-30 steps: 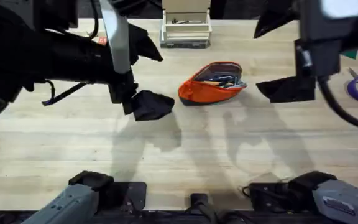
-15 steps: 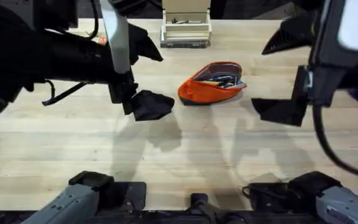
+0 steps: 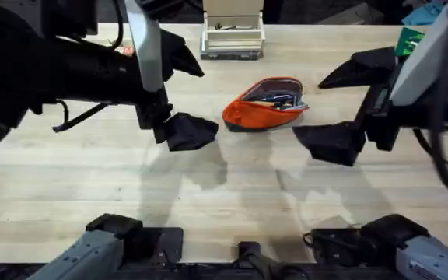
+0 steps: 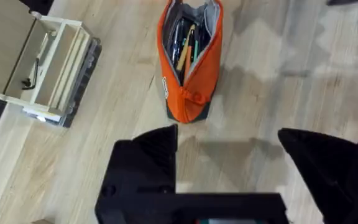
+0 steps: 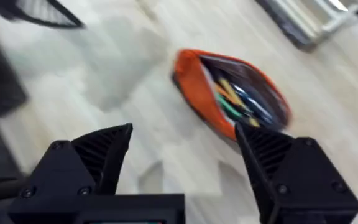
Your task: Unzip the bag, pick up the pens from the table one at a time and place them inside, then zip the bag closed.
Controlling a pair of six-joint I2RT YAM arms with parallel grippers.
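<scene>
The orange bag (image 3: pixel 264 104) lies unzipped on the table (image 3: pixel 208 194) at centre back, with several pens (image 3: pixel 278 99) inside it. In the left wrist view the bag (image 4: pixel 189 56) gapes open and the pens (image 4: pixel 185 37) show dark, yellow and green. The right wrist view has the bag (image 5: pixel 225 93) and its pens (image 5: pixel 241 102) too. My left gripper (image 3: pixel 183 97) hovers open just left of the bag, holding nothing. My right gripper (image 3: pixel 350 105) hovers open to the right of the bag, also holding nothing.
A small wooden box (image 3: pixel 232 35) with tools stands at the back edge behind the bag; it also appears as the box (image 4: pixel 39 68) in the left wrist view. Both arm bases sit along the front edge. Bare wood lies in front of the bag.
My right arm has swung down and leftward, bringing its open gripper closer to the bag's right end. The left arm and the bag have not moved.
</scene>
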